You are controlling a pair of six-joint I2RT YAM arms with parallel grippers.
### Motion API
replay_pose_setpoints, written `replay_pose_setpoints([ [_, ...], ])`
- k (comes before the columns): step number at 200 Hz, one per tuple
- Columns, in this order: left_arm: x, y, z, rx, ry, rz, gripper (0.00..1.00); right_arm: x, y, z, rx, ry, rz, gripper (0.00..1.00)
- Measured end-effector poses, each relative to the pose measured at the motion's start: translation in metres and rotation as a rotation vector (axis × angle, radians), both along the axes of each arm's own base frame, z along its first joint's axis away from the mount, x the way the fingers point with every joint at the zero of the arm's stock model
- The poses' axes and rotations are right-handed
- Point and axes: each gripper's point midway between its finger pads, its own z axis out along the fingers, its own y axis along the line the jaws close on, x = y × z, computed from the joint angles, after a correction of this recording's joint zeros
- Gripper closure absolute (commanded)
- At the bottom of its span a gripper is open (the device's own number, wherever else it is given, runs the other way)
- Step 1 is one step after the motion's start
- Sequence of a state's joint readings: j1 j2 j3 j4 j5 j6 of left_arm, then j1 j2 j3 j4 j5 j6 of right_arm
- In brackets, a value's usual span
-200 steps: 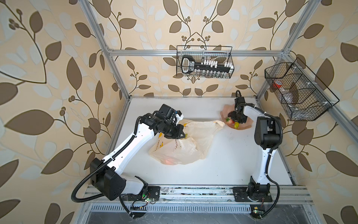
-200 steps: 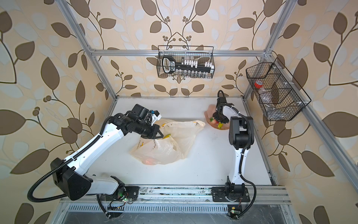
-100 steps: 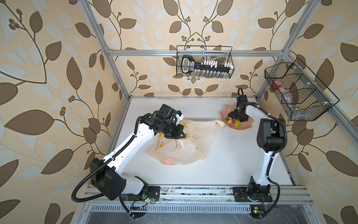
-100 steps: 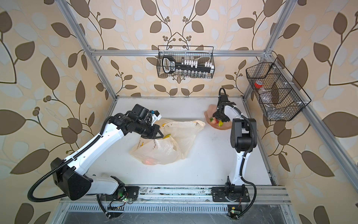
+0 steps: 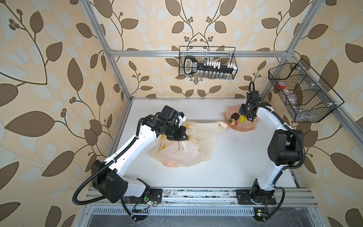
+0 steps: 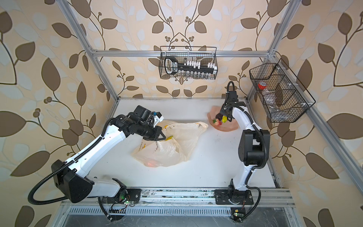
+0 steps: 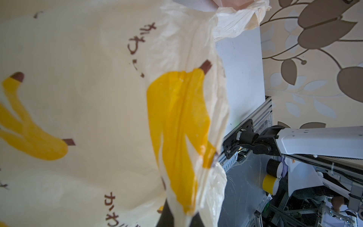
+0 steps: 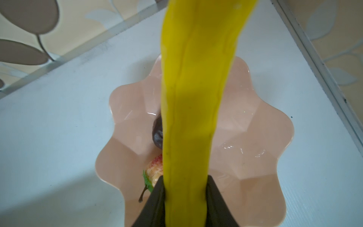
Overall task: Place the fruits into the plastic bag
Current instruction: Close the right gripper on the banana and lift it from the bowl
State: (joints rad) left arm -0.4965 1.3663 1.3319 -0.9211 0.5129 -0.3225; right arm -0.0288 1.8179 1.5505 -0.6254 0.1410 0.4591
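Note:
The plastic bag [image 5: 186, 145] [image 6: 169, 145] lies crumpled at mid-table, cream with banana prints. My left gripper [image 5: 182, 135] [image 7: 181, 218] is shut on a fold of its rim, and the bag [image 7: 98, 98] fills the left wrist view. A reddish fruit [image 5: 171, 162] shows through the film near the bag's front. My right gripper [image 5: 245, 116] [image 8: 185, 196] is shut on a yellow banana [image 8: 196, 98] [image 5: 243, 119], held just above the pink plate [image 8: 255, 137] [image 5: 247, 127]. On the plate lie a strawberry [image 8: 155, 171] [image 5: 232, 121] and a dark piece [image 8: 158, 135] [image 5: 234, 116].
A wire basket [image 5: 207, 62] with tools hangs on the back wall. Another wire basket [image 5: 300, 94] hangs on the right wall, close to the right arm. Aluminium frame posts [image 5: 115, 64] stand at the back corners. A metal rail [image 5: 196, 193] runs along the table's front edge.
The right arm's elbow has swung outward to the right, and its gripper has risen over the plate with the banana. The left arm and the bag have not moved.

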Motion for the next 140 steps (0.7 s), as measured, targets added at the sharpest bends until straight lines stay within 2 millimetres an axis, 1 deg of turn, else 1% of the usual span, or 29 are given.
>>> replay_pose_setpoints([
  [29,0.0,0.0,0.0,0.0,0.0,0.0,1.0,-0.004,0.009,0.02,0.075,-0.069,0.009,0.82],
  [47,0.0,0.0,0.0,0.0,-0.001,0.0,1.0,-0.014,0.016,0.027,0.133,-0.099,0.018,0.82],
  [89,0.001,0.0,0.001,-0.001,-0.004,0.0,1.0,-0.042,0.038,0.034,0.285,-0.163,0.057,0.83],
  [120,0.001,0.0,0.001,-0.001,-0.003,0.0,1.0,-0.071,0.054,0.032,0.422,-0.214,0.071,0.83],
  [140,0.001,0.0,0.001,-0.001,-0.004,0.0,1.0,-0.086,0.064,0.033,0.507,-0.248,0.082,0.83],
])
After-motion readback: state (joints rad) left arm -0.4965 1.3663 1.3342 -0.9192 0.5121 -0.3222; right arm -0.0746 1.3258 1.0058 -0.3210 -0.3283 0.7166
